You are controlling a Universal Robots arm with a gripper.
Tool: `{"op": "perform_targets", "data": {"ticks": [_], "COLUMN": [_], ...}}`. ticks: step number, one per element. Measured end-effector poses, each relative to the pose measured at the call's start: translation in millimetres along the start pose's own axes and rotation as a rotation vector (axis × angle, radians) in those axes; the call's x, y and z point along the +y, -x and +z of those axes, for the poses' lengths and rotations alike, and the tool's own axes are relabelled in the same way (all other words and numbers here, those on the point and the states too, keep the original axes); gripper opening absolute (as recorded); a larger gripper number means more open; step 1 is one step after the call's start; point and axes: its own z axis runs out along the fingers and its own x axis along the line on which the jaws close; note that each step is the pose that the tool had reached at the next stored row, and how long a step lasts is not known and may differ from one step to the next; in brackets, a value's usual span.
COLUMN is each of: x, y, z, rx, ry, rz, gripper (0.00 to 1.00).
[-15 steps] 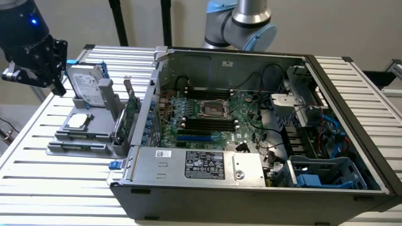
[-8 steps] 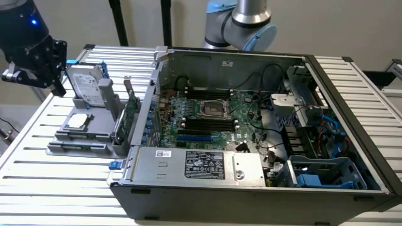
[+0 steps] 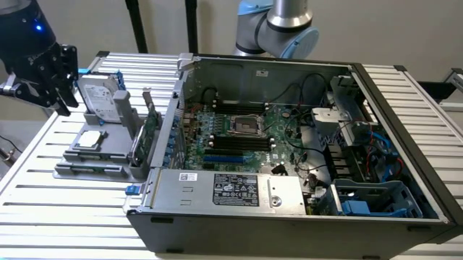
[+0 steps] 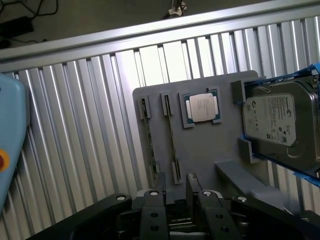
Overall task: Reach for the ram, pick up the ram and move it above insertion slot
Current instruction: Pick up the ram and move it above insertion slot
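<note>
The ram (image 4: pixel 149 140) is a thin stick standing on edge in a slot of the grey holder plate (image 4: pixel 200 150). A second thin stick (image 4: pixel 171 135) stands in the slot beside it. My gripper (image 4: pixel 177 192) hovers over the near end of these two slots, apart from them, and looks open with nothing between its black fingers (image 4: pixel 154 202). In the exterior view the gripper (image 3: pixel 64 81) hangs above the table at the exterior view's left, just beyond the holder (image 3: pixel 108 162). The motherboard's dark memory slots (image 3: pixel 239 142) lie inside the open computer case (image 3: pixel 289 222).
On the holder sit a processor chip (image 4: pixel 201 107) and a hard drive (image 4: pixel 277 125) in a blue frame. A taller green expansion card (image 3: pixel 148 135) stands upright between holder and case. The case wall (image 3: pixel 173 124) rises beside it. The table (image 3: pixel 43 195) is slatted metal.
</note>
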Motion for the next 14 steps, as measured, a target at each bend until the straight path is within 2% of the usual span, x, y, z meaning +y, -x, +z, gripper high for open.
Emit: {"op": "perform_targets", "data": {"ticks": [14], "x": [-0.6], "y": [-4.0], "z": [24.8], "rx": [0.0], "ry": [0.0005], "rz": [-0.016], "gripper": [0.31]}}
